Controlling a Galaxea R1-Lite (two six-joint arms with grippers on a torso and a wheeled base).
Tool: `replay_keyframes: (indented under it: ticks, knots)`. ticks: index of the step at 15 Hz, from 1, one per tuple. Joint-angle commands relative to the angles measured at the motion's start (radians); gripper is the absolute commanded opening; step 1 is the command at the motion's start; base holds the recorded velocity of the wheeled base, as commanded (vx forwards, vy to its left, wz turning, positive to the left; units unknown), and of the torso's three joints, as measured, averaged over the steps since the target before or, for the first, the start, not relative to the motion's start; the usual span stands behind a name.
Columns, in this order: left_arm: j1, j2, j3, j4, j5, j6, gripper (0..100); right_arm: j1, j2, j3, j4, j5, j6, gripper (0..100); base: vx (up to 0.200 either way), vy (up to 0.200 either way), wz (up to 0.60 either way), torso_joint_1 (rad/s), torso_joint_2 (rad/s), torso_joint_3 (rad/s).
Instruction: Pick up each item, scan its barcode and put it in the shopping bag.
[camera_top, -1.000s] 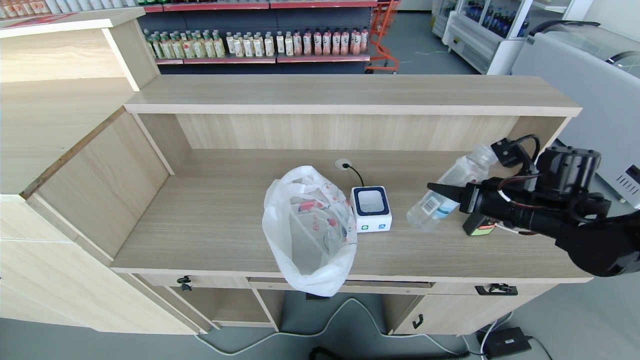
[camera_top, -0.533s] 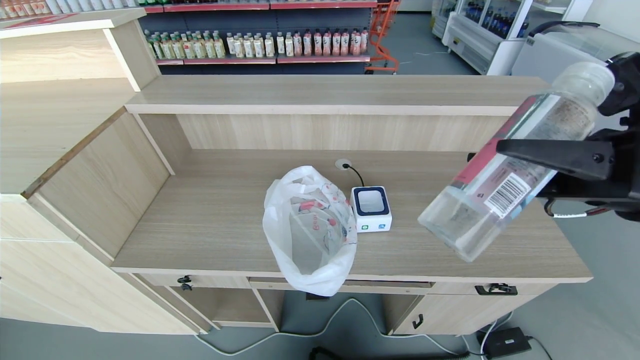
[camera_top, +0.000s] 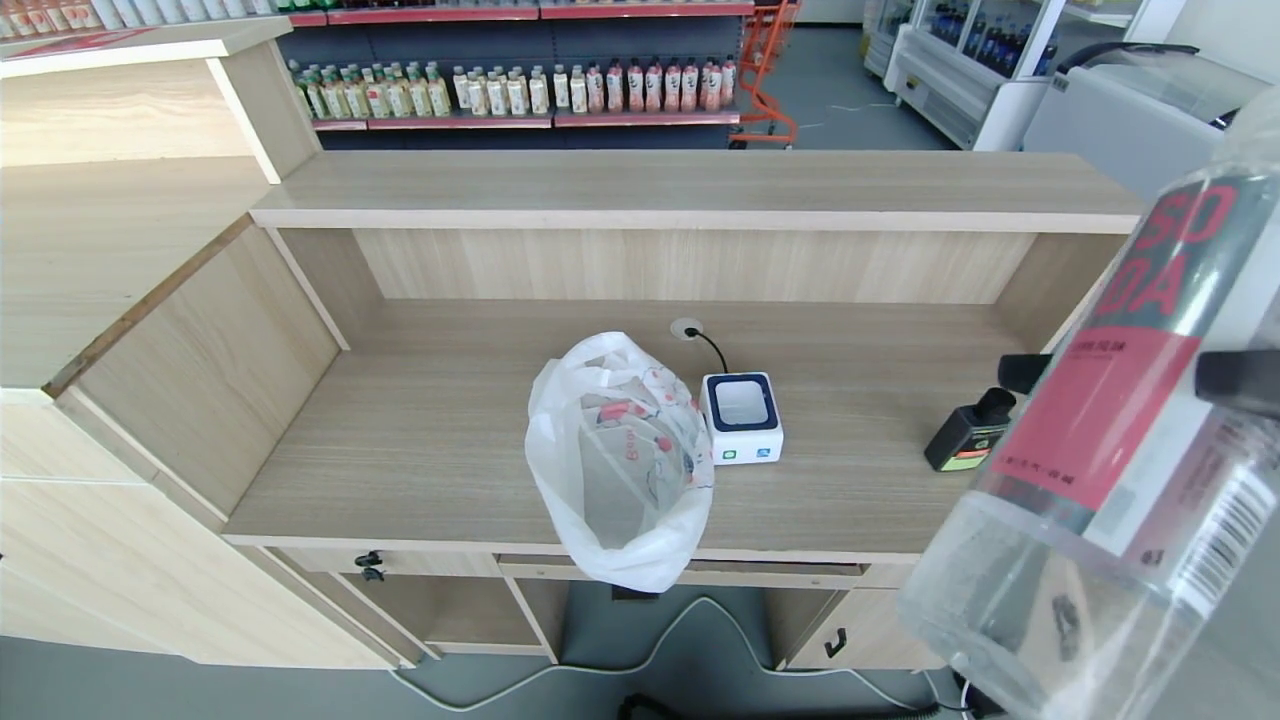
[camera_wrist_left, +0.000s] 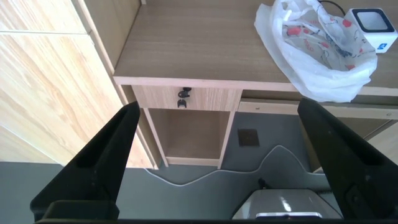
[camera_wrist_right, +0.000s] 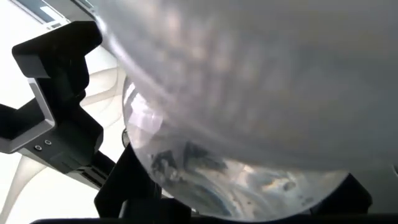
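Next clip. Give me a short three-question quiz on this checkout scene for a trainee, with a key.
1. True or false: the clear bottle lies on the counter.
2. What stands next to the shopping bag? A) the scanner B) a basket C) a mug
3. Fill in: the left gripper is ____.
Key: 1 false, the right gripper holds it up off the counter; 2 A; 3 open.

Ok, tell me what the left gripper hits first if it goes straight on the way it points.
Probably the counter front: the left gripper, fingers open, aims at the drawer panel under the top, with the bag off to one side. Depth is unclear.
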Motion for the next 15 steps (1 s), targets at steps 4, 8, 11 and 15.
replay_keyframes:
  ticks: [4, 8, 11, 15]
  knots:
    - [0.0, 0.0, 0.0, 0.0, 0.0, 0.0, 100, 0.014, -0.013, 0.011, -0.001, 0.049, -0.002, 0, 0.0, 0.0, 0.0, 0.0, 0.0, 0.0]
    - [0.0, 0.0, 0.0, 0.0, 0.0, 0.0, 100, 0.014, -0.019, 0.034, 0.002, 0.068, -0.002, 0, 0.0, 0.0, 0.0, 0.0, 0.0, 0.0]
    - [0.0, 0.0, 0.0, 0.0, 0.0, 0.0, 100, 0.009, -0.019, 0.035, 0.002, 0.076, -0.002, 0, 0.0, 0.0, 0.0, 0.0, 0.0, 0.0]
    - [0.0, 0.0, 0.0, 0.0, 0.0, 0.0, 100, -0.02, -0.022, 0.04, -0.003, 0.076, -0.02, 0, 0.0, 0.0, 0.0, 0.0, 0.0, 0.0]
